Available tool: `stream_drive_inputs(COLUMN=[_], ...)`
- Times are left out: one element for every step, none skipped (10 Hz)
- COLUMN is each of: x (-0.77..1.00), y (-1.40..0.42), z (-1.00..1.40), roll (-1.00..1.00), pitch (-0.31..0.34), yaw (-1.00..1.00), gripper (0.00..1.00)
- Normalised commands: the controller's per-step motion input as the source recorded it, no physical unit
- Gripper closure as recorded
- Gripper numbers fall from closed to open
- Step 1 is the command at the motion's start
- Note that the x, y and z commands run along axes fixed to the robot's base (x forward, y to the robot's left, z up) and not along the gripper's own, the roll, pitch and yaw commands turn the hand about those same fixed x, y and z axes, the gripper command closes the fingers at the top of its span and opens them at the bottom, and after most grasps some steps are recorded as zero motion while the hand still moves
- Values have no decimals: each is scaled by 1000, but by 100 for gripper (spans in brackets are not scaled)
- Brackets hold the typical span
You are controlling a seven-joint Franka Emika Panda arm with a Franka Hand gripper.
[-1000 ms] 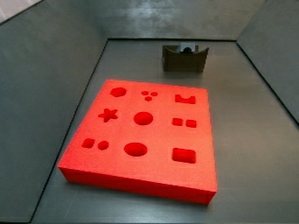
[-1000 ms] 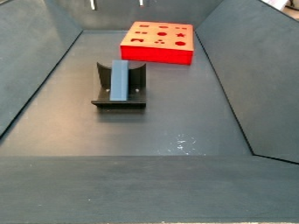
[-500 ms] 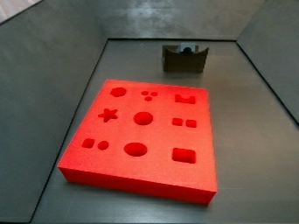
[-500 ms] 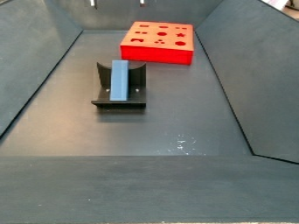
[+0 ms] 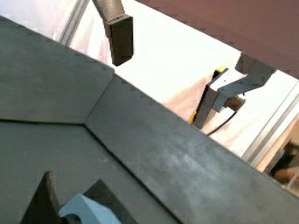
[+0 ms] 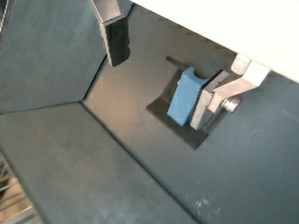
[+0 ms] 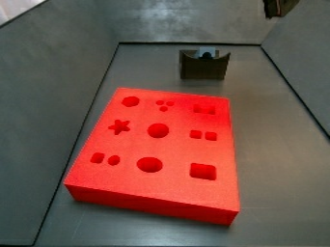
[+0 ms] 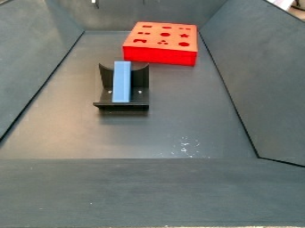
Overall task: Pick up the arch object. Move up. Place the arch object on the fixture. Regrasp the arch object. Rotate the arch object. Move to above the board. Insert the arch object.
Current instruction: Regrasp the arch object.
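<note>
The gripper (image 6: 170, 57) hangs high above the floor, jaws spread wide and empty. Below it the arch object (image 6: 184, 97) rests in the fixture (image 6: 205, 112), parked there so it can be regrasped. The board (image 8: 162, 43) waits well apart.

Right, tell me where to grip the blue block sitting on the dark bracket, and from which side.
Grip the blue block across its two long flat faces, coming down from above. It stands on edge in the bracket, its upper part sticking clear, so that is probably the easiest hold. The gripper hangs open high above it, touching nothing.
</note>
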Motion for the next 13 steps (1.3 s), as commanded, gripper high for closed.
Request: stream_drive_inputs(x=[125,112,95,96,42,44,53,57,68,75,82,90,99], y=[-37,-39,-47,-48,67,68,61,57,53,48,43,39,34], z=[-13,-12,-16,-21,-1000,-1000,-1000,-1000,-1000,-1000,-1000,-1000,-1000], roll=[250,209,175,164,136,136,126,111,73,57,50,48,46], pitch=[120,98,48,31,-38,-42,-71,-78,-85,-84,-77,-60,-45], yaw=[229,230,224,210,150,138,102,86,47,26,8,-5,-13], gripper=[0,0,0,0,0,0,0,0,0,0,0,0,0])
